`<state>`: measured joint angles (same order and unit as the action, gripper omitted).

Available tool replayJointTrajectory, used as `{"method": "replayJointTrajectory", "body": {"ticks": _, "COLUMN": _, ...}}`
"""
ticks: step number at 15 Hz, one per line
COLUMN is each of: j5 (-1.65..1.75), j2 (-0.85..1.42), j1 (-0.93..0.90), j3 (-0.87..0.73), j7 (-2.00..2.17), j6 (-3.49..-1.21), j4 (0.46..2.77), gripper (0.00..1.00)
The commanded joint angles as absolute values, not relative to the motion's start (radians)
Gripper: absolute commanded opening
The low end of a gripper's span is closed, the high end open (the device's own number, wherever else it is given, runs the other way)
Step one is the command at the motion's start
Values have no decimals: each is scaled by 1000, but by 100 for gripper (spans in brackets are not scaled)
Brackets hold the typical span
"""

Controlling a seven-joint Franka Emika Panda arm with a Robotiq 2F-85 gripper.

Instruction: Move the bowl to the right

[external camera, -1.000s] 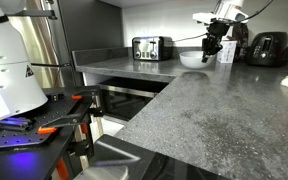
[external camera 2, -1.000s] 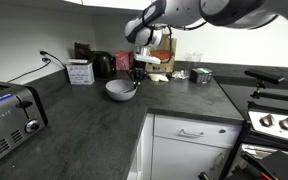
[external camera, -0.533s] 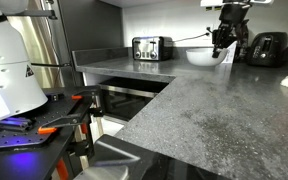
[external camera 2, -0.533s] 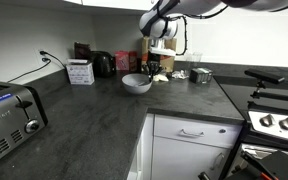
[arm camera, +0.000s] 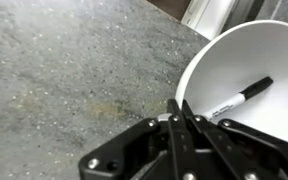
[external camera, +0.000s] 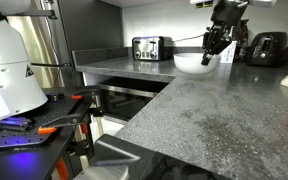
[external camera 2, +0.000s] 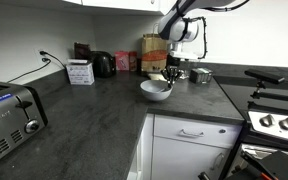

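One arm (external camera 2: 181, 28) angled down, hand (arm camera: 178, 106) clamped on bowl (arm camera: 244, 55) rim, marker (arm camera: 242, 100) inside.

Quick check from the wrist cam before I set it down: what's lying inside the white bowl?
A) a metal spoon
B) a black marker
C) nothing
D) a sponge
B: the wrist view shows a black marker lying on the inner wall of the white bowl. Nothing else is visible in the part of the bowl that shows.
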<state>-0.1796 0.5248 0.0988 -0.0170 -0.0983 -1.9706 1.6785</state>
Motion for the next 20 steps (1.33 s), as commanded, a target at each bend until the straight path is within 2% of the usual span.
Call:
{"method": "replayJointTrajectory", "body": {"ticks": 1, "j5": -110, "j2": 427, "j1": 82, "j3": -42, "j7": -99, "j6": -2099, "j4": 1838, "gripper": 1}}
{"method": "replayJointTrajectory", "body": {"ticks": 8, "j5": -131, "j2": 407, "j1": 107, "j3": -34, "j7": -106, "j6": -2213, "j4": 1913, "gripper": 1}}
{"method": "replayJointTrajectory", "body": {"ticks": 9, "j5": -118, "j2": 402, "j1": 105, "j3": -40, "j7": -108, "j6": -2244, "j4": 1922, "gripper": 29}}
{"method": "replayJointTrajectory", "body": {"ticks": 10, "j5": -125, "j2": 395, "j1": 108, "j3": -40, "j7": -104, "j6": -2256, "j4": 1925, "gripper": 30}}
{"method": "replayJointTrajectory", "body": {"ticks": 12, "j5": -147, "j2": 369, "j1": 122, "j3": -31, "j7": -127, "j6": -2272, "j4": 1940, "gripper": 44}}
{"method": "replayJointTrajectory", "body": {"ticks": 18, "j5": -175, "j2": 200, "j1": 106, "j3": -14, "j7": -151, "j6": -2070, "j4": 1991, "gripper": 89}}
{"method": "replayJointTrajectory", "body": {"ticks": 20, "j5": -146, "j2": 147, "j1": 85, "j3": -12, "j7": -132, "j6": -2012, "j4": 2008, "gripper": 100}}
